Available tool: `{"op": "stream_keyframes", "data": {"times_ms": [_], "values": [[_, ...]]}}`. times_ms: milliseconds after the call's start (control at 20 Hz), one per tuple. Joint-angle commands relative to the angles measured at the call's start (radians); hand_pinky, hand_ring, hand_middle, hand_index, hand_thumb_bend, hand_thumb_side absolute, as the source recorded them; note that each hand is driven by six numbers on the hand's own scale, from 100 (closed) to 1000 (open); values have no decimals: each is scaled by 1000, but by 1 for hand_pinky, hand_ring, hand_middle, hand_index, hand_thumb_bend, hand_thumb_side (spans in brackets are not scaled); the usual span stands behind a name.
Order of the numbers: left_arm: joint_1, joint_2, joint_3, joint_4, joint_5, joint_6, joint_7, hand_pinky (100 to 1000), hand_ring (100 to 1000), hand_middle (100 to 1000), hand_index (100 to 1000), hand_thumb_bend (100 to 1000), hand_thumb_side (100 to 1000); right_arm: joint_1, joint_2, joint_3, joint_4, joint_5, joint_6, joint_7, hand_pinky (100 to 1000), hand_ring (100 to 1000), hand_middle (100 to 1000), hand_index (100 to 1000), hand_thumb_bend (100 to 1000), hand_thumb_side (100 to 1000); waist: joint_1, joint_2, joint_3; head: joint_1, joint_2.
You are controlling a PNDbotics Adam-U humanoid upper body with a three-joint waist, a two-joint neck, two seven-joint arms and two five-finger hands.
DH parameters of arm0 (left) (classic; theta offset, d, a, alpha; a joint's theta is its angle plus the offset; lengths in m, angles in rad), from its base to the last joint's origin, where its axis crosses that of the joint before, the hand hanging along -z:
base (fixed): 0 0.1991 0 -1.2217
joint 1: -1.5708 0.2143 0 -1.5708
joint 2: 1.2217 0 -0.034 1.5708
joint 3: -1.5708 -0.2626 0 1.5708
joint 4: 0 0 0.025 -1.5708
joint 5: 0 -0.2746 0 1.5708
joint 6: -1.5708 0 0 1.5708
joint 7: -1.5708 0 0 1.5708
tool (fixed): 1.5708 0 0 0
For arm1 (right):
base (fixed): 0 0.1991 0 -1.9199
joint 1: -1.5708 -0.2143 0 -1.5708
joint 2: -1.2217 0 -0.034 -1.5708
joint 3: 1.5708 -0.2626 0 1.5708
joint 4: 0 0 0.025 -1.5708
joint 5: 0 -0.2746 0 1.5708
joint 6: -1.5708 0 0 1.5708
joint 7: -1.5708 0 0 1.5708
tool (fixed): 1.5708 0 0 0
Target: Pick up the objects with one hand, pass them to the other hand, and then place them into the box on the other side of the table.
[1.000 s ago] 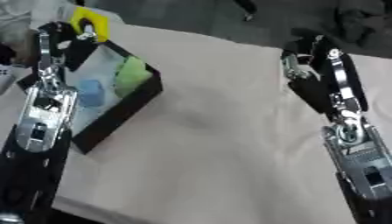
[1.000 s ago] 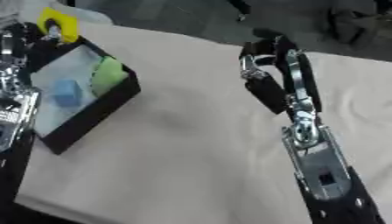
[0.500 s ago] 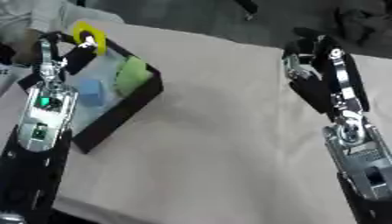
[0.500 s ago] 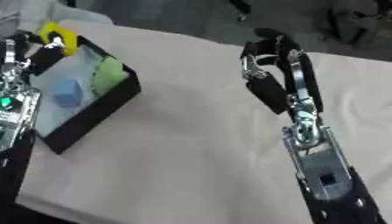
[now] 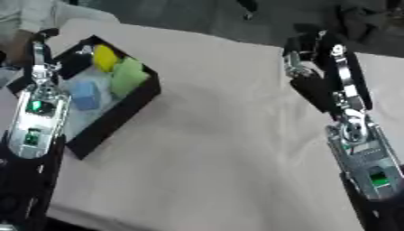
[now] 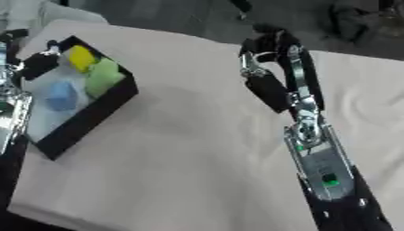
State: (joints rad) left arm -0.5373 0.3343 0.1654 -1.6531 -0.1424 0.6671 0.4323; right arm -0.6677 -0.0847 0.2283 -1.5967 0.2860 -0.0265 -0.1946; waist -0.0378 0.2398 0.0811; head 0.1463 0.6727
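Lying on the desk, the black box at the left holds a blue block, a green piece and a yellow object. Left robot hand hovers beside it, fingers unreadable; right robot hand, farther back, curls empty.

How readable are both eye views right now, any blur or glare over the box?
Left eye view: soft overall, box contents only yellow, green and blue blobs; no glare. Right eye view: equally blurred, right hand fairly clear, faint shadows on the tablecloth.
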Motion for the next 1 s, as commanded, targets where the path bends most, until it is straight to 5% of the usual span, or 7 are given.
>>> {"op": "stream_keyframes", "data": {"times_ms": [50, 400, 450, 550, 600, 650, 1000], "values": [[-11, 18, 4, -23, -14, 36, 30, 1000, 1000, 1000, 866, 187, 100, -13, -10, -8, -22, 4, -2, -5, 653, 671, 585, 790, 100, 513, 16, -1, -1, -7, 6], [-14, 15, 5, -48, 22, 10, 70, 1000, 1000, 1000, 834, 100, 154, -13, -7, -7, -26, 8, -1, -8, 652, 669, 570, 790, 100, 514, 15, -3, -2, -9, 4], [-16, 15, -2, -68, 41, -26, 83, 969, 1000, 1000, 831, 100, 347, -13, -7, -7, -27, 8, 0, -10, 652, 669, 570, 790, 100, 518, 15, -2, -2, -12, 5], [-15, 18, -26, -110, 68, -130, 91, 912, 1000, 993, 805, 100, 546, -14, -7, -9, -28, 10, 0, -18, 652, 670, 572, 791, 100, 536, 15, -2, -4, -28, 8], [-14, 19, -40, -128, 77, -191, 78, 894, 1000, 998, 809, 198, 596, -14, -7, -11, -29, 11, 2, -27, 652, 671, 575, 794, 100, 588, 15, -1, -5, -42, 12], [-13, 19, -52, -143, 87, -246, 58, 889, 1000, 1000, 808, 100, 673, -14, -6, -14, -29, 12, 5, -39, 653, 673, 577, 794, 100, 568, 15, -1, -5, -56, 15], [-7, 26, -110, -155, 181, -454, -111, 918, 1000, 1000, 858, 225, 817, -9, -3, -59, -37, 21, 64, -224, 673, 705, 603, 816, 100, 767, 15, -2, -12, -105, 20]]}}
